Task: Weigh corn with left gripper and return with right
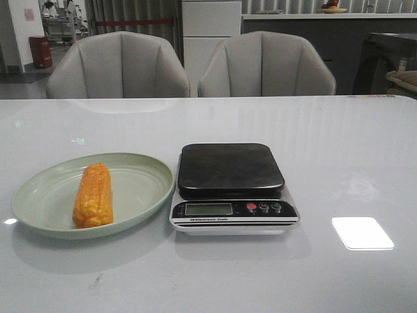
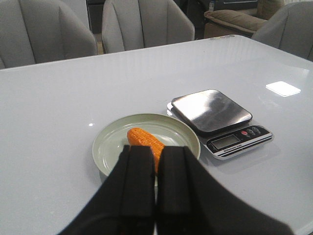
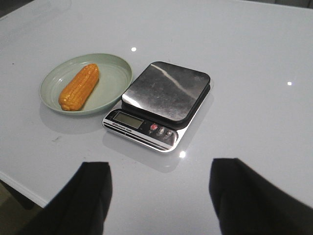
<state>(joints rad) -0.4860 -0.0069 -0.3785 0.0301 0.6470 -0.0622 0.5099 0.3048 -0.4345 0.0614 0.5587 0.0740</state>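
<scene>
The orange-yellow corn (image 1: 93, 194) lies on a pale green plate (image 1: 140, 189) at the table's front left; it also shows in the left wrist view (image 2: 145, 140) and the right wrist view (image 3: 79, 86). A kitchen scale (image 1: 229, 171) with a dark platform stands right of the plate, its platform bare. Neither gripper shows in the front view. My left gripper (image 2: 156, 161) is shut and empty, above the table short of the plate's near rim. My right gripper (image 3: 161, 176) is wide open and empty, above the table short of the scale (image 3: 164, 98).
Two grey chairs (image 1: 117, 65) (image 1: 266, 65) stand behind the white table (image 1: 339, 143). A bright light reflection (image 1: 362, 233) lies on the table right of the scale.
</scene>
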